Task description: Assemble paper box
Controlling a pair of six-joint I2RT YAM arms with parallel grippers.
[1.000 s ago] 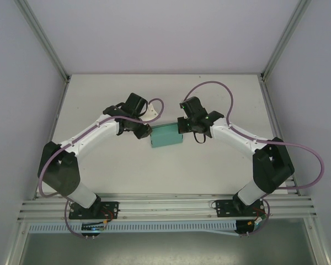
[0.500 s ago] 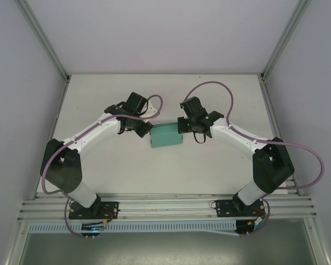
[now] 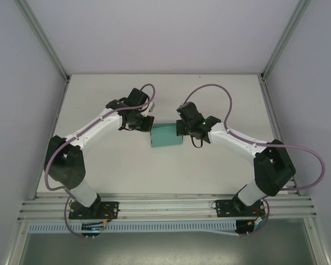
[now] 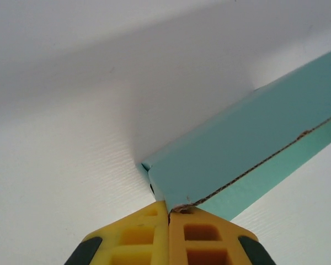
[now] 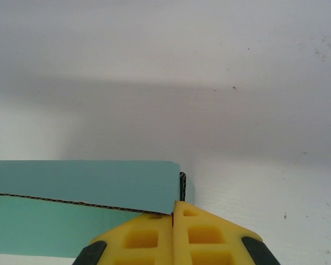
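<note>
— What is the paper box (image 3: 166,136) like?
— Teal corrugated cardboard with a rough cut edge, folded low and flat. It lies mid worktop (image 3: 209,165), long side running left to right.
— And the jaws?
— The left gripper (image 4: 169,212) and right gripper (image 5: 172,207) both have yellow jaws pressed together, each touching a box corner.

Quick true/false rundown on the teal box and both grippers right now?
1. The teal-green card box lies on the white table between the two grippers. True.
2. The left gripper is wide open. False: it is shut, its yellow fingers pressed together at a corner of the box.
3. The right gripper is shut at the box's right end. True.
4. The box is a flat, unfolded sheet. False: it is folded, with a wall standing up.
</note>
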